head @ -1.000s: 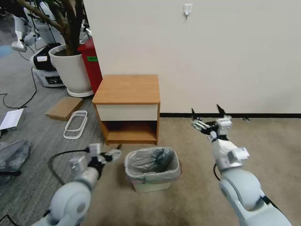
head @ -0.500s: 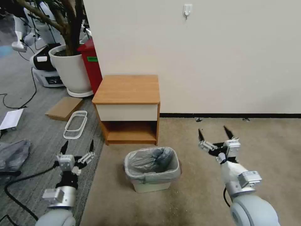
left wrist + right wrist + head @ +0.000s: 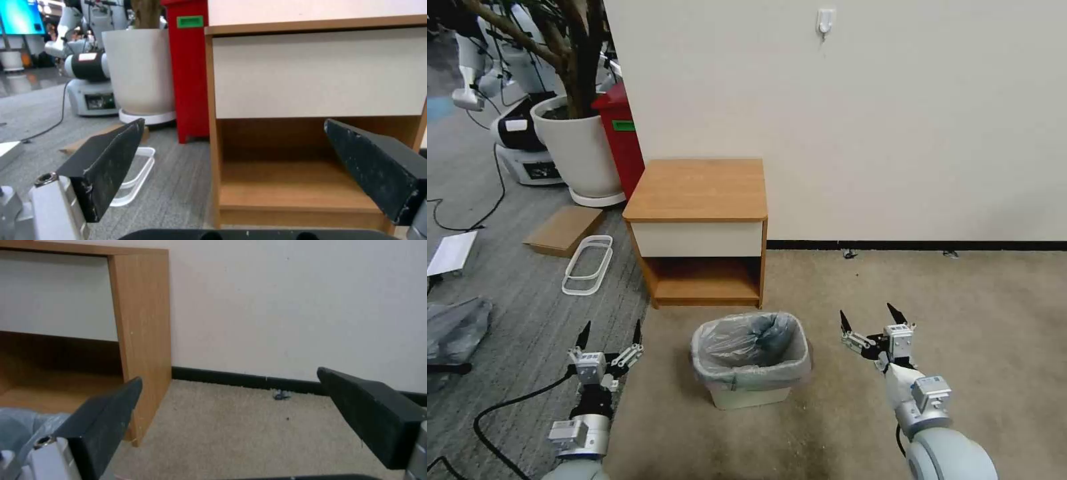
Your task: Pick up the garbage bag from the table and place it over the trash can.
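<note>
Both grippers, left [image 3: 610,335] and right [image 3: 867,321], jaws wide apart, empty, flanking the bag-lined trash can [image 3: 750,395].

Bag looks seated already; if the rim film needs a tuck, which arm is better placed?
Right, marginally: the open right claw hangs nearer the cream-beige plastic bin, and its wrist view catches the translucent grey film bag. The open left claw sits farther off.

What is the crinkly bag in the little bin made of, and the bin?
The garbage bag looks like thin plastic film: see-through grey, wrinkled, shiny, folded over the rim. The trash can looks like smooth, matte cream plastic, though little of it shows.
</note>
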### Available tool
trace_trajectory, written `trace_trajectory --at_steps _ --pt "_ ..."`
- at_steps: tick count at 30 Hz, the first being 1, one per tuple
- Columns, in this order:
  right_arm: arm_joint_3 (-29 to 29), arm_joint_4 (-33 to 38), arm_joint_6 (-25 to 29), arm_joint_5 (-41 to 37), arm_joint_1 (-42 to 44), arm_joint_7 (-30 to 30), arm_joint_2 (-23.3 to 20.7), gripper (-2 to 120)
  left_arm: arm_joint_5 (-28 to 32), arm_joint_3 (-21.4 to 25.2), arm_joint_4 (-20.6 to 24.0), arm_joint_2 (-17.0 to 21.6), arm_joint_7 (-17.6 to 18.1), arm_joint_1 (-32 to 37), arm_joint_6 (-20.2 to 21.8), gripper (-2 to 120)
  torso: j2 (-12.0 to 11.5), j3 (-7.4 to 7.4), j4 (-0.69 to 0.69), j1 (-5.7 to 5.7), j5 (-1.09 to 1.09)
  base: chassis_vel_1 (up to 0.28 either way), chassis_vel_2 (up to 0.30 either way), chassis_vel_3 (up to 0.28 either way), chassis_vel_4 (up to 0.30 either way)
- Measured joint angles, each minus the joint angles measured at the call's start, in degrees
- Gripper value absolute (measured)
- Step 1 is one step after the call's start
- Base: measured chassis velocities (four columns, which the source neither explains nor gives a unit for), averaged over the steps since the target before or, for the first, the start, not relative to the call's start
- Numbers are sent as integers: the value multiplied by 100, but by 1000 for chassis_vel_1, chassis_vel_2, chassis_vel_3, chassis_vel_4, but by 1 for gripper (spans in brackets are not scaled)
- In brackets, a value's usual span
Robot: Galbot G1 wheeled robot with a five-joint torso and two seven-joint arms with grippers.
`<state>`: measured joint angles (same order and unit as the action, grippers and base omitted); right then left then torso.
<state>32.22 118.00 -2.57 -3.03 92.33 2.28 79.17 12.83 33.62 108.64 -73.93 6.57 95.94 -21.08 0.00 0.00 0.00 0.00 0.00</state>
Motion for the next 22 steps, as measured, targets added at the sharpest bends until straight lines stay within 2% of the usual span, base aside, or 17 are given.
trace_trajectory --at_steps 22 --pt "-13 9 4 -13 -12 -25 -11 100 28 -7 17 18 21 -4 36 100 0 0 0 0 0 0 0 0 0"
